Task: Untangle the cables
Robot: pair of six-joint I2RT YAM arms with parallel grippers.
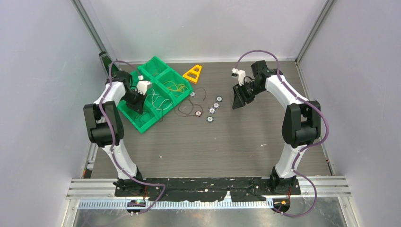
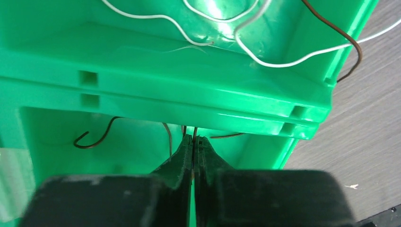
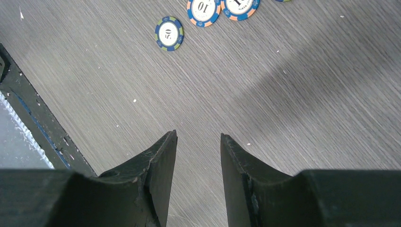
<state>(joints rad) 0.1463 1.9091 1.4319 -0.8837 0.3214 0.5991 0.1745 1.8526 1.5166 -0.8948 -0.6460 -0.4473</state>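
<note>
Reading the only legible print first: in the right wrist view one poker chip, blue and green at the rim, bears "50", and an orange-and-blue chip beside it bears "10". A third chip is cut off by the frame and its writing cannot be made out. From above, the chips form a short slanting row near the middle of the desk.

The cables are hair-thin and loopy. Yellow and pale strands lie inside the compartments of a green bin, and dark brown loops spill over its wall onto the desk between the bin and the chips. In the left wrist view, white strands curl in one compartment, and a dark brown one hangs over the bin's corner.

The left gripper is down in a compartment. Its jaws are pressed together, and thin dark strands of the cables rise from between the tips. The right gripper hangs over bare wood grain toward the desk's right rear, jaws apart with nothing between them.

The bin sits askew by the rear left corner, close to the left edge. A yellow triangle lies near the rear edge just beside it. Enclosure walls rise along the left, rear and right edges, and the near half of the desk shows only wood grain.
</note>
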